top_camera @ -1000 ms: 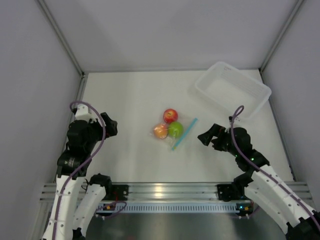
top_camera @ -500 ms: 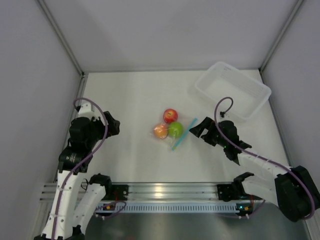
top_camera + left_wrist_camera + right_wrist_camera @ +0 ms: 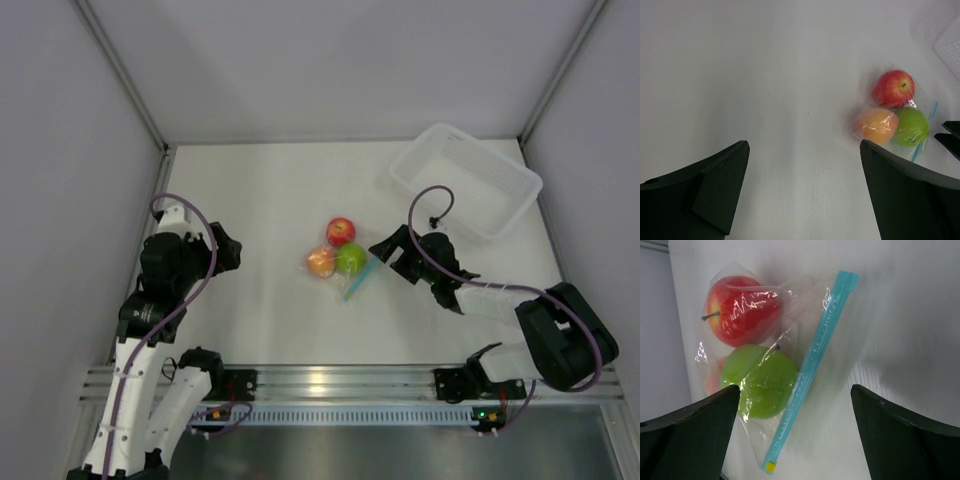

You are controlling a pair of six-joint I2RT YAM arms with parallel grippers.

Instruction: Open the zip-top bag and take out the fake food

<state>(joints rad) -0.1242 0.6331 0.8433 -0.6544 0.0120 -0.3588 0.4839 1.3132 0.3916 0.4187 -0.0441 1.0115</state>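
Top: zip-top bag (image 3: 338, 260) mid-counter (image 3: 260, 190), crinkly clear film, round glossy fake food (image 3: 341, 231) inside. Right tool (image 3: 384, 257) wide open, empty, just beside the teal zip strip (image 3: 358, 280). Left tool (image 3: 228, 250) wide open, empty, near left edge.
Left wrist: red apple (image 3: 893, 88), orange-peach fruit (image 3: 875, 125), green apple (image 3: 910, 126) clustered, touching.
Right wrist: strip straight, yellow end tab (image 3: 770, 467).

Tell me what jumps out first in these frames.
The colour at mid-table: a red fruit, a green fruit and an orange fruit inside the clear zip-top bag. The right gripper hovers open right beside the bag's blue zip strip, while the left gripper sits open well off to the left. A translucent white bin lies in the far right corner.
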